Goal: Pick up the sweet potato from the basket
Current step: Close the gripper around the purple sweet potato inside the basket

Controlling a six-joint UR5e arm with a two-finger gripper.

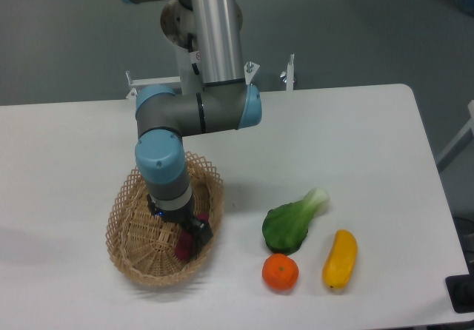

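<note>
The fixed camera looks down across a white table (341, 137) from its front edge, with the grey arm (194, 112) reaching forward and bending straight down into the basket (129, 230). That basket, an oval of light-tan wicker with a lacy open rim, sits toward the left front of the table. The gripper (189, 235) is low inside it, over the right half, and its dark fingers sit right at the sweet potato (184, 247), a small dark purple-red tuber lying against the inner right wall. The lower part of the tuber shows below the fingers and its upper tip above them; only the middle is covered by them. From here I cannot tell whether the jaws have closed on it or merely stand around it, since the wrist blocks the view of the gap. Off to the right, well apart from the basket, lies a leafy bok choy (290, 223) with its pale stem pointing up and right. Just below it sits a round orange (280, 272), and beside that, further right, a yellow oblong vegetable (340, 259) lying roughly upright.
</note>
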